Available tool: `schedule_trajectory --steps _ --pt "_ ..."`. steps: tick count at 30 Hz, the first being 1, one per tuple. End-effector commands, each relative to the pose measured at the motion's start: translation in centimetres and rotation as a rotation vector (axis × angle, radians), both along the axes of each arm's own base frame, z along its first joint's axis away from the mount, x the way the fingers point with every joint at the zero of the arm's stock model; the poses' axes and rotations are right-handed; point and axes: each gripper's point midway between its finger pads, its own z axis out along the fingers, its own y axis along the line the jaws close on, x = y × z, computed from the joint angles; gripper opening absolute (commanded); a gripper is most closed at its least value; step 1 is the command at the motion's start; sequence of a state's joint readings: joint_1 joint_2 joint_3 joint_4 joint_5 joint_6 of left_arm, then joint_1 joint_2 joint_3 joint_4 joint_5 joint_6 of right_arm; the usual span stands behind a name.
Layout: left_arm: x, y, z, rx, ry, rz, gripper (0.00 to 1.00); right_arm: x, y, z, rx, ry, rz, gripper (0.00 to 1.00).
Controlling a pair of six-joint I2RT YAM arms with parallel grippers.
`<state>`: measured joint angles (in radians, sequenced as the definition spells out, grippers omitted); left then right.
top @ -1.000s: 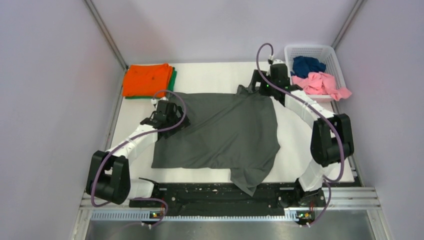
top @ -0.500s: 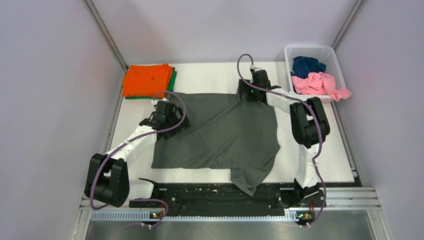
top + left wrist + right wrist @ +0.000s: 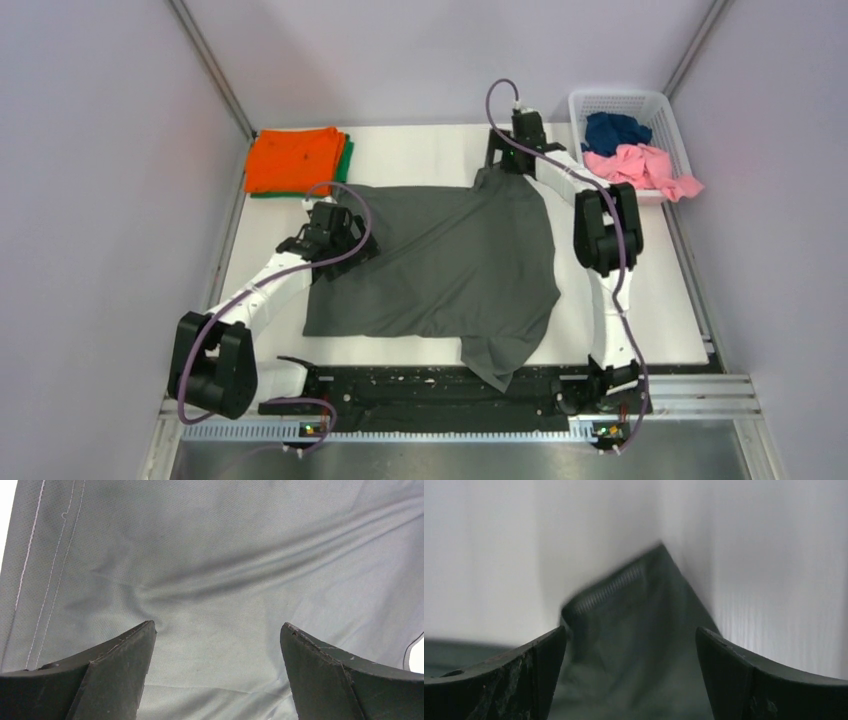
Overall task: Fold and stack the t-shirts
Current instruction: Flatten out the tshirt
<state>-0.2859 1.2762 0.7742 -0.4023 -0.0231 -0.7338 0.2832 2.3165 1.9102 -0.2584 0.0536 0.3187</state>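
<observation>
A dark grey t-shirt lies spread on the white table, one sleeve hanging over the near edge. My left gripper is open over its left edge; the left wrist view shows grey cloth between the spread fingers. My right gripper is open over the shirt's far right corner; the blurred right wrist view shows a bunched grey corner with a ribbed hem between the fingers. A folded orange tee lies on a green one at the far left.
A white lattice basket at the far right holds a navy tee and a pink tee that spills over its near rim. Grey walls close in the table on three sides. A black rail runs along the near edge.
My right arm swung from beside the basket to the shirt's far right corner, then shifted slightly back and right. The left gripper and the shirt have barely moved.
</observation>
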Motion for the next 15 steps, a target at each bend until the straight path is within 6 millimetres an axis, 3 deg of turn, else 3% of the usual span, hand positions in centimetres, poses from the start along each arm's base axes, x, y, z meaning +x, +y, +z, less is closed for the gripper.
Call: schedule_trajectory --steps 1,3,8,11,15 --pt "1.5 -0.7 2.1 -0.021 -0.073 -0.021 0.99 -8.5 -1.8 4.2 -0.012 0.068 -0.024 0.99" --pt "2.0 -1.0 2.1 -0.019 -0.086 -0.035 0.99 -13.0 -2.4 5.7 -0.012 0.061 -0.039 0.99" --pt "3.9 -1.9 1.6 -0.015 -0.066 -0.073 0.99 -22.5 -2.7 2.4 0.040 0.166 -0.050 0.99" --pt "5.7 -1.1 0.2 0.065 -0.026 -0.047 0.99 -25.4 -2.6 -0.3 0.041 0.224 -0.036 0.99" --pt "7.8 -1.1 -1.1 0.114 0.017 -0.042 0.99 -25.2 -2.9 -2.5 -0.015 0.270 -0.043 0.99"
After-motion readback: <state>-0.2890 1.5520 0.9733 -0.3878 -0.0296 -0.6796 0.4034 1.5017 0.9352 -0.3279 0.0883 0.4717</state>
